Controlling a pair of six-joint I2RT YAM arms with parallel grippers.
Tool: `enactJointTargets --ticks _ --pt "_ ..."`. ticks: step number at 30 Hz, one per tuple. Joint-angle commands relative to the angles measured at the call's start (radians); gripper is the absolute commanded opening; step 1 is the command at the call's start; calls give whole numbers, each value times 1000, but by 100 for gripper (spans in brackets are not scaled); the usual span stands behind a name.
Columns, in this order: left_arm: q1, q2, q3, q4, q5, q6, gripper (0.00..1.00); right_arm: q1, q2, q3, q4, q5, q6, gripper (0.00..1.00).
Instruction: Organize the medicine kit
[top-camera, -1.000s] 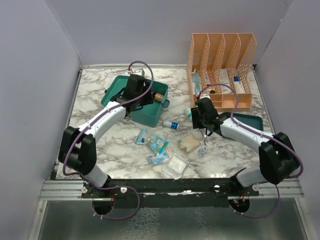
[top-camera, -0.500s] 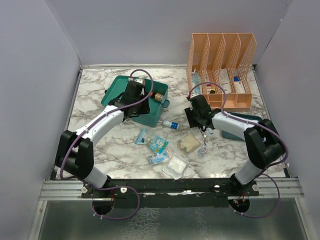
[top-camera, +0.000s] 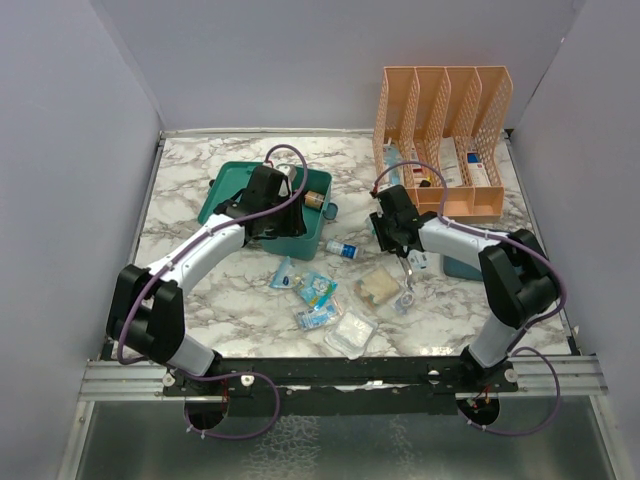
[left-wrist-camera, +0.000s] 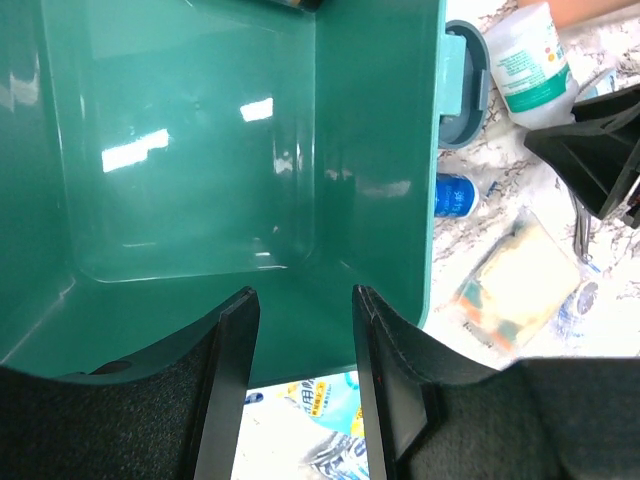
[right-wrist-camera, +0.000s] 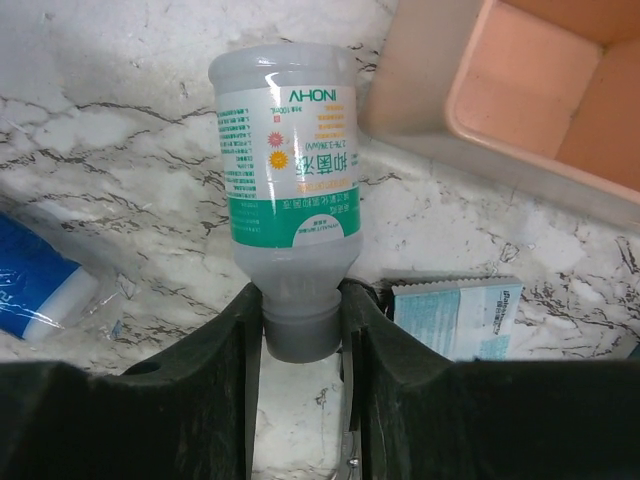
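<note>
The kit sits open on the desk, left of centre and toward the back. A small brown item lies inside near its right wall.

The left gripper hangs over the kit's near wall with its jaws about half apart. In the left wrist view that wall runs across the gap between the fingers. I cannot tell from this angle whether they pinch it or only hover at it. The kit's floor is bare in that view, and its grey-blue latch juts from the right side.

The right gripper is closed on the neck of a bottle. Both fingers press against the cap end. The bottle is white with a green band, and it lies on its side on the desk just beside the base of the orange organizer at the back right. A sachet lies next to the right finger. A blue-capped vial lies between the two grippers, and several packets are scattered nearer the front.
</note>
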Motion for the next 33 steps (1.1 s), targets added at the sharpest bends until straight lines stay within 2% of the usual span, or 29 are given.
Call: enactJointTargets --ticks 1,7,16,21,25,29,33 --pt "0 -36 -14 -56 52 12 46 -6 -12 4 -2 -56 1 25" --pt "1 -55 4 -60 -15 26 46 -6 -73 -1 -27 -106 48 12" --pt "1 -104 99 -38 -109 93 54 -6 -278 4 -110 -264 154 9" --pt "-4 -148 86 88 -31 152 60 -6 -380 -13 -153 -398 191 9" --pt "-25 -207 26 237 119 302 61 -6 -449 -31 -158 -550 219 9" --pt "-58 -322 -103 435 265 494 63 -6 -492 -45 -154 -691 287 8" --pt "-125 -433 -277 540 403 852 67 -6 -519 -43 -144 -762 391 8"
